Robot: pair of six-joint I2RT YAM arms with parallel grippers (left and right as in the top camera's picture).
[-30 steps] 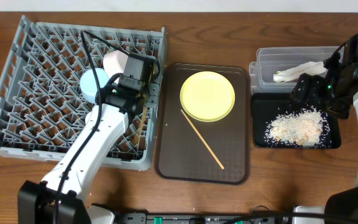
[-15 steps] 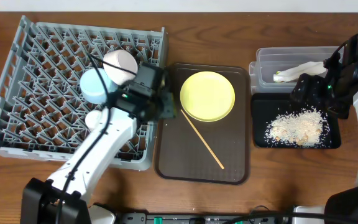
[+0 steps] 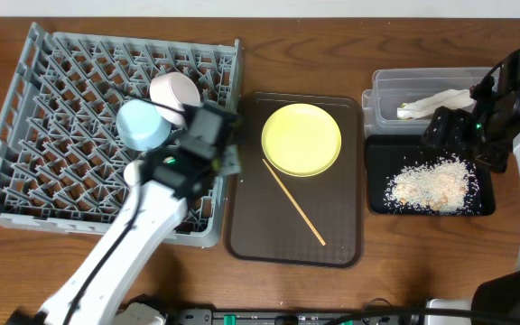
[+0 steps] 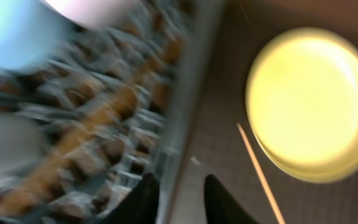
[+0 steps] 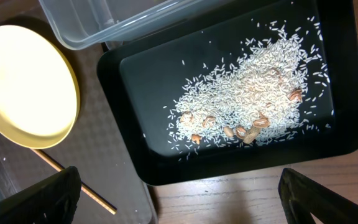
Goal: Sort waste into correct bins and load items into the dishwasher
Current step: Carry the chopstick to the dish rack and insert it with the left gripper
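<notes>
Overhead, left to right.

- Dish rack (image 3: 7, 194), far left of the worktop (image 3: 404, 262): light blue bowl (image 3: 141, 125) sits among the pegs, with the white bowl (image 3: 175, 91) touching it at its 1 o'clock. Both look loaded.
- Left tool (image 3: 227, 162): a second ago it hung over the rack by the white bowl. It has since swung out to the rack's 3 o'clock rim, beside the brown serving tray (image 3: 269, 226). The wrist view is motion-blurred, but the fingers stand apart with nothing between them.
- Yellow plate (image 3: 301, 138): flat on the serving tray, at the left tool's 2 o'clock and near it, unmoved. A chopstick (image 3: 294, 203) runs from the plate's 7 o'clock edge toward the tray's 5 o'clock corner.
- Bins: clear tub (image 3: 382, 90) holds the napkin (image 3: 436, 101). The black tray (image 3: 377, 181), at the tub's 6 o'clock, holds the rice scraps (image 3: 427, 185).
- Right tool (image 3: 450, 128): parked over the seam between the bins, unchanged, fingers wide apart and empty.

Reading: you're not done with the bowls. The plate is a likely later pick and one of two items on the tray. It lies flat, so expect an awkward edge grip.
</notes>
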